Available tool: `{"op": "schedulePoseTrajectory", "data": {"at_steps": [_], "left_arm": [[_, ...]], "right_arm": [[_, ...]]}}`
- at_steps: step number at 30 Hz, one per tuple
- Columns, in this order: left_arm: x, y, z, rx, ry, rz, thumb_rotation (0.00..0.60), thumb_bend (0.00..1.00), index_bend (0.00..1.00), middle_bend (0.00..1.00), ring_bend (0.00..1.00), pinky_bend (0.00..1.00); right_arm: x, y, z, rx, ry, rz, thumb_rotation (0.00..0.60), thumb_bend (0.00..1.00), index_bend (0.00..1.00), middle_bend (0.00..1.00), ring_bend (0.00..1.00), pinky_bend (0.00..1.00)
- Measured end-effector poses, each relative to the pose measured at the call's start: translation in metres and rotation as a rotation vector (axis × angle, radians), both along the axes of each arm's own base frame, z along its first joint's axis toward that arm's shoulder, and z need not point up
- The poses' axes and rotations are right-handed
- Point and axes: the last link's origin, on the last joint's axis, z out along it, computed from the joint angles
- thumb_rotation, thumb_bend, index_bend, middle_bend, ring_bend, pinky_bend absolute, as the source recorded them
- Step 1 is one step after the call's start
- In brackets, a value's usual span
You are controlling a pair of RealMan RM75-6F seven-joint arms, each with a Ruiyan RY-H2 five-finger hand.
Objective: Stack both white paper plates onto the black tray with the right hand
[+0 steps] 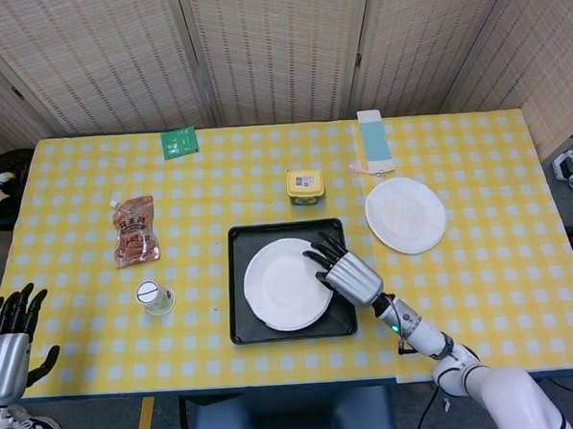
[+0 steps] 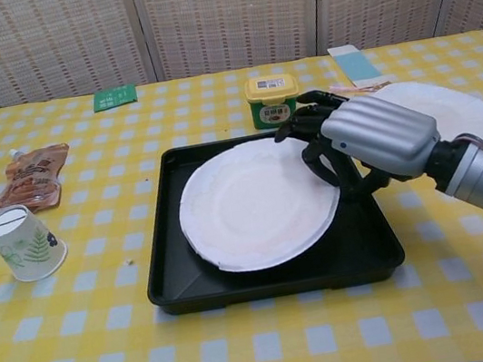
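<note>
Overhead, the right hand (image 1: pixel 347 274) is gripping the right rim of one plate (image 1: pixel 283 298) over the black tray (image 1: pixel 242 318) near the table's front edge, while the second plate (image 1: pixel 406 214) is lying toward the right edge. Down at the front left corner, the left hand (image 1: pixel 7 344) is idling, fingers spread, holding nothing. From the chest, the right hand (image 2: pixel 366 140) is curling dark fingers (image 2: pixel 304 121) around the plate (image 2: pixel 250 205), tilted inside the tray (image 2: pixel 169 275); the other plate (image 2: pixel 451 108) is lying behind.
</note>
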Motion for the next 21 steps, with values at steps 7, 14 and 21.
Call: {"op": "schedulePoseTrajectory", "data": {"at_steps": [7, 14, 21], "left_arm": [[-0.002, 0.001, 0.001, -0.004, -0.004, 0.007, 0.600, 0.35, 0.00, 0.00, 0.00, 0.00], [-0.003, 0.001, 0.003, -0.001, -0.007, 0.010, 0.600, 0.35, 0.00, 0.00, 0.00, 0.00], [-0.003, 0.002, 0.001, -0.008, -0.004, 0.010, 0.600, 0.35, 0.00, 0.00, 0.00, 0.00]], "right_arm": [[0.007, -0.010, -0.014, 0.008, 0.020, -0.030, 0.600, 0.41, 0.74, 0.21, 0.14, 0.00], [0.003, -0.014, -0.014, 0.006, 0.034, -0.045, 0.600, 0.41, 0.35, 0.04, 0.06, 0.00], [-0.006, -0.017, -0.011, 0.011, 0.094, -0.072, 0.600, 0.41, 0.02, 0.00, 0.00, 0.00]]}}
